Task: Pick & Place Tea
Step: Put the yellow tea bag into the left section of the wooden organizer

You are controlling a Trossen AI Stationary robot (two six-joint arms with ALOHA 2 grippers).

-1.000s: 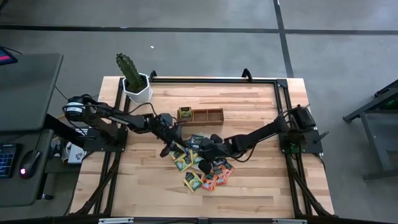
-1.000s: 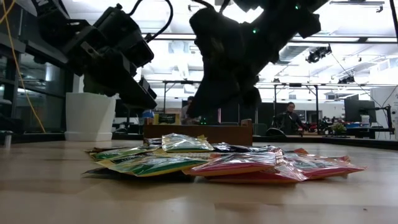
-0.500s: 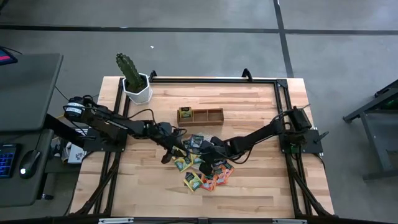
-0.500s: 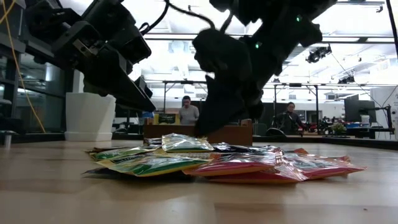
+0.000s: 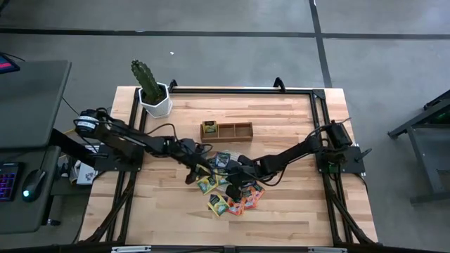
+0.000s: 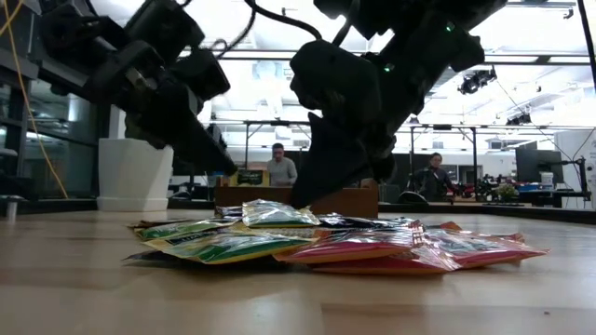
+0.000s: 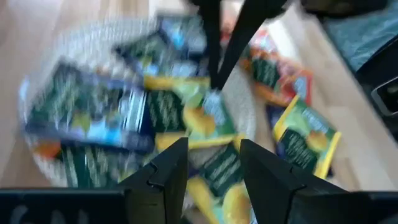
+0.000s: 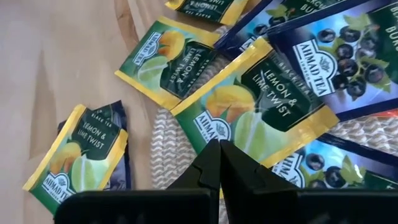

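**Both grippers low over the tea pile**

On my right wrist feed I can read the sachets: a yellow-green sachet (image 8: 261, 102) prints "AHMAD TEA", "BLACK TEA" and "LEMON & LIME TWIST" over a picture of lemon and lime. A dark blue sachet (image 8: 339, 59) beside it reads "AHMAD TEA" with dark berries. Another lemon-lime sachet (image 8: 84, 155) lies off on bare wood. They are flat, glossy squares, overlapping on the round woven mat (image 8: 171, 134).

From above, the tea pile (image 5: 228, 186) sits mid-table, in front of the wooden tray (image 5: 226, 131), with orange-red sachets (image 5: 247, 199) at its near edge.

My right gripper (image 8: 219, 163) has its fingers pressed together, tips just over the lemon-lime sachet. My left gripper (image 7: 213, 163) hangs over the pile with fingers apart, holding nothing.
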